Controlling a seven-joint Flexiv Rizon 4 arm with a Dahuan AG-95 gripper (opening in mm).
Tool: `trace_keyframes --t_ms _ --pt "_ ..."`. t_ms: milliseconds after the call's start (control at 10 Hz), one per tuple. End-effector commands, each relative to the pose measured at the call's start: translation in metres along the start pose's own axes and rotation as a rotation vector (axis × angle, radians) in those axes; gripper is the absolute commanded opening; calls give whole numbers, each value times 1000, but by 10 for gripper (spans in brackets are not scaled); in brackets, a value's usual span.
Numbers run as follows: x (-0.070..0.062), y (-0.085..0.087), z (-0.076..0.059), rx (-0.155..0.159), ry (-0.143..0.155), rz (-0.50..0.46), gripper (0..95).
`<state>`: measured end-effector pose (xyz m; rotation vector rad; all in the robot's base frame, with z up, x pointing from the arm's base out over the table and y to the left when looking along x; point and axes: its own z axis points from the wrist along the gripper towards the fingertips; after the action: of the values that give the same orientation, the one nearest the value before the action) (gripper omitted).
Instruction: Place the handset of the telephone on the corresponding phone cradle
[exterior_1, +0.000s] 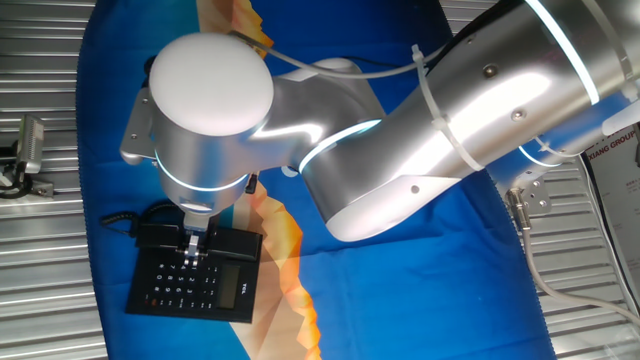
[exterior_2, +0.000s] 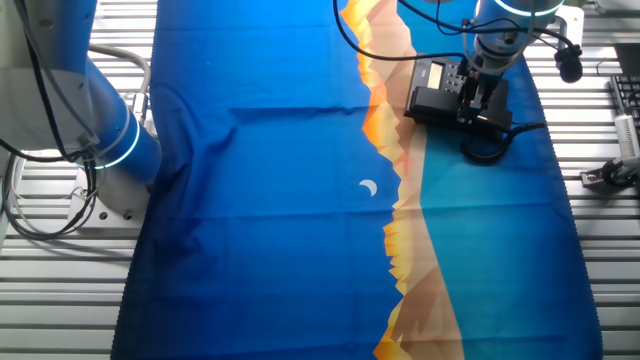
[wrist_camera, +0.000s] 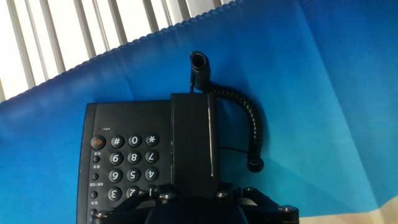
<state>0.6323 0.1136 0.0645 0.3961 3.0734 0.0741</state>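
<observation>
Here, handset (wrist_camera: 194, 140) along telephone (wrist_camera: 127, 158) side, near end hidden, jaws' state unclear, coiled cord (wrist_camera: 249, 127) beside.

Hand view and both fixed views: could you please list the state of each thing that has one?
handset: lying along the phone cradle side of the base
telephone: flat, keypad up
coiled cord: slack, looped beside the base
gripper: over the handset; open or shut unclear

A robot lab: slatted metal bench (exterior_2: 300, 40) (printed blue cloth (exterior_2: 260, 200) over it), loose cables (exterior_2: 40, 215).
</observation>
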Motion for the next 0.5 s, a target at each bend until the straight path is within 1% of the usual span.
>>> trace_keyframes --t_ms 100,500 --pt "-1 1 0 5 3 1 0" --pt "-1 1 0 6 3 -4 0"
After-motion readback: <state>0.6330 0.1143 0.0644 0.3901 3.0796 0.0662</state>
